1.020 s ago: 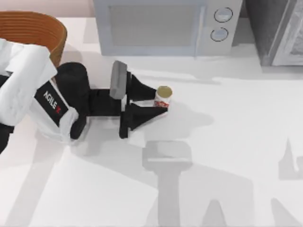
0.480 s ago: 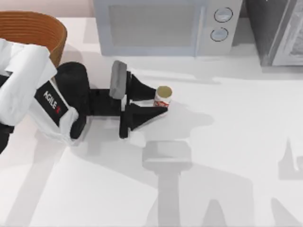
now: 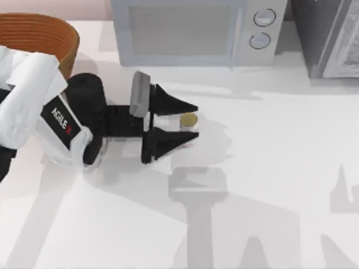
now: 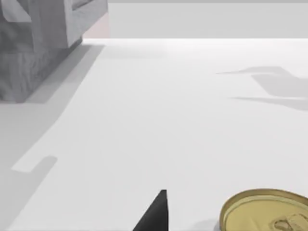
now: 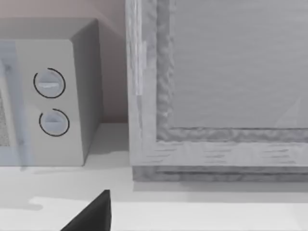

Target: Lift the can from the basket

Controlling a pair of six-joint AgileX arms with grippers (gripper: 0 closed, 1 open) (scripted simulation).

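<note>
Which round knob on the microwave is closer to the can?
The lower knob sits nearer the can than the upper knob does; the can stands between the left gripper fingers.

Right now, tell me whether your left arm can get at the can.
Probably yes: the can stands on the table between the open fingers of the left gripper, outside the basket, nothing between.

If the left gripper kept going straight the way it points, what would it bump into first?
The left gripper points toward the table's right side, and the can already sits between its open fingers, so it would likely meet the can first. Beyond that is bare table.
</note>
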